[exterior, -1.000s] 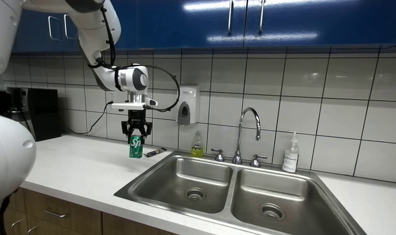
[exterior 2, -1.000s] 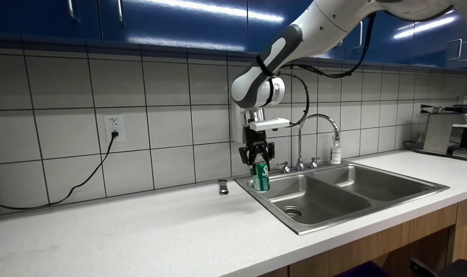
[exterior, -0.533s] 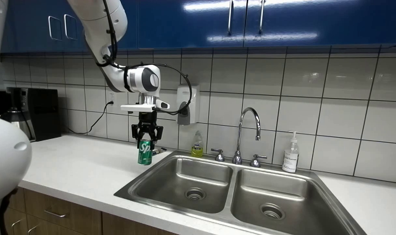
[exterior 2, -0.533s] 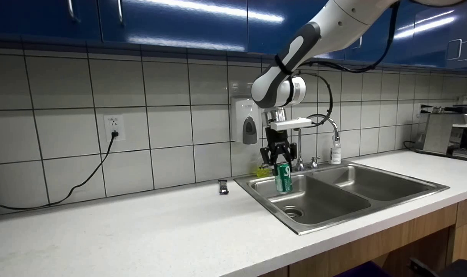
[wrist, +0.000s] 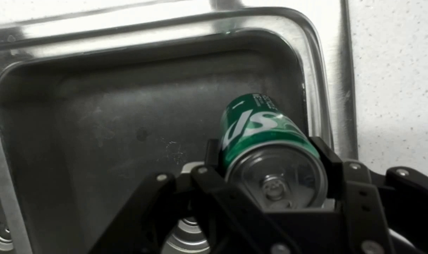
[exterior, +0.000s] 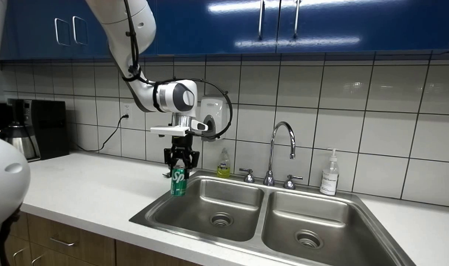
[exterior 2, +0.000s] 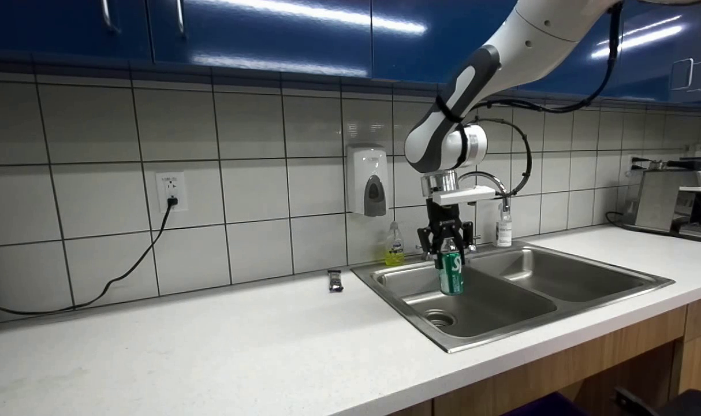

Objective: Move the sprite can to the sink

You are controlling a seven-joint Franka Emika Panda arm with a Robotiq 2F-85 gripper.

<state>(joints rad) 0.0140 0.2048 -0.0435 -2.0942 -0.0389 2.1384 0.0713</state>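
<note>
The sprite can (exterior: 178,184) is a small green can with a silvery top. It also shows in an exterior view (exterior 2: 451,278) and in the wrist view (wrist: 260,123). My gripper (exterior: 180,172) is shut around the can's upper part, a finger on each side, and holds it roughly upright in the air. In the wrist view the can hangs over a basin of the steel sink (wrist: 129,106), near that basin's right wall. In both exterior views the double-basin sink (exterior: 262,221) shows below. The can's far side is hidden.
A curved chrome faucet (exterior: 271,159) with two handles stands behind the sink. A yellow soap bottle (exterior: 223,168) and a clear pump bottle (exterior: 328,181) stand on its back edge. A soap dispenser (exterior 2: 366,182) hangs on the wall. A small wrapped bar (exterior 2: 335,281) lies on the counter.
My gripper has carried the can to the right in both exterior views, from beside the sink to over its near basin, and slightly lower at the end. The grip is unchanged.
</note>
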